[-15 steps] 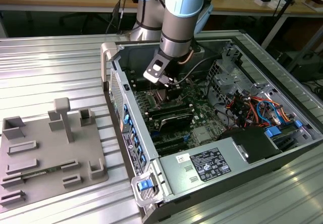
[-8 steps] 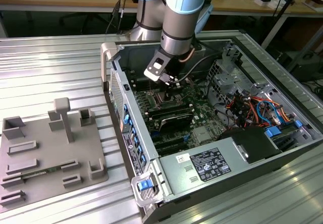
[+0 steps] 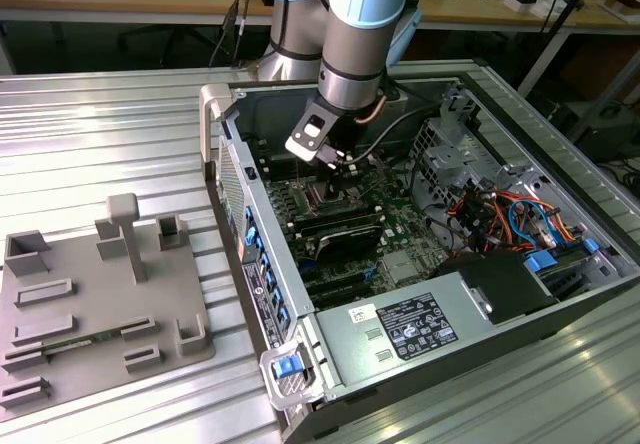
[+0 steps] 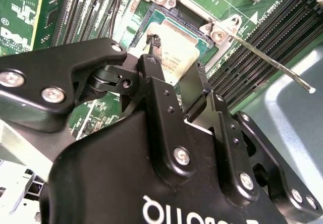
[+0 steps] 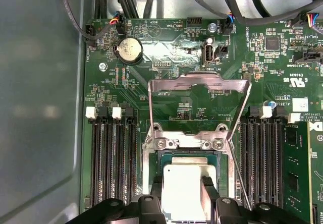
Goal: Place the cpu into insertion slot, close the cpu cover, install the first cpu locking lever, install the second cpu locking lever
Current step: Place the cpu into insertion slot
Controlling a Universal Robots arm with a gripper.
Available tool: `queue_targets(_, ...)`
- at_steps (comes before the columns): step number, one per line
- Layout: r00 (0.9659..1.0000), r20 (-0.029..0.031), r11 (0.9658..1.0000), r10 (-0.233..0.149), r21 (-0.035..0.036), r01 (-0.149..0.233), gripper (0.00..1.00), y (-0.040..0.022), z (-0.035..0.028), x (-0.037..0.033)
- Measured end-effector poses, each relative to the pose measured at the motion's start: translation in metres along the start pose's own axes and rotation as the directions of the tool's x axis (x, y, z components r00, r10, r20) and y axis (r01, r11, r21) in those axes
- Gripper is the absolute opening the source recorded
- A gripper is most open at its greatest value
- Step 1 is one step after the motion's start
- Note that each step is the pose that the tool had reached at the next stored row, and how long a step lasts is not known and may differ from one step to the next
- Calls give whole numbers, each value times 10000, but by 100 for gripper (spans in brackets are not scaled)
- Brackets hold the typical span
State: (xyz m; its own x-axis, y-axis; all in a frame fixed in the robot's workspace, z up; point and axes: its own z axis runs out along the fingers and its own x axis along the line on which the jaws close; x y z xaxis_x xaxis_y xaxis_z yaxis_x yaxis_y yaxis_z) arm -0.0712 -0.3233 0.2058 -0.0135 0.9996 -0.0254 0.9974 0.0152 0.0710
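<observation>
Reaching down into an open computer case that lies on a ribbed metal surface, the arm brings its tool right over the socket on the green board. In both wrist views the tool pinches the chip. One black finger presses on each of two opposite edges, and the silvery top shows between them. The chip sits within the socket's frame, directly under the tool; I cannot tell whether it is fully seated or just above the contacts.

The cover stands raised just beyond the fingertips, hinged at the socket's far edge, with the board visible through its window. A thin metal lever sticks out free beside the tool. Long black memory slots run along both sides of the tool. A grey moulded tray rests on the surface well away from the tool, outside the case.
</observation>
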Motion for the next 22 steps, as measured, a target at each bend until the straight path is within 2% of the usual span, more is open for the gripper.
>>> queue_targets(6,10000,1,10000,0,1,0,42,4,-51,-1)
queue_targets(10,10000,39,10000,-3,20,3,42,8,-107,-3)
queue_targets(11,10000,41,10000,-2,30,2,41,9,-113,-3)
queue_targets(16,10000,46,10000,-5,57,5,11,14,-117,-3)
queue_targets(22,10000,47,10000,-5,56,5,11,14,-117,-3)
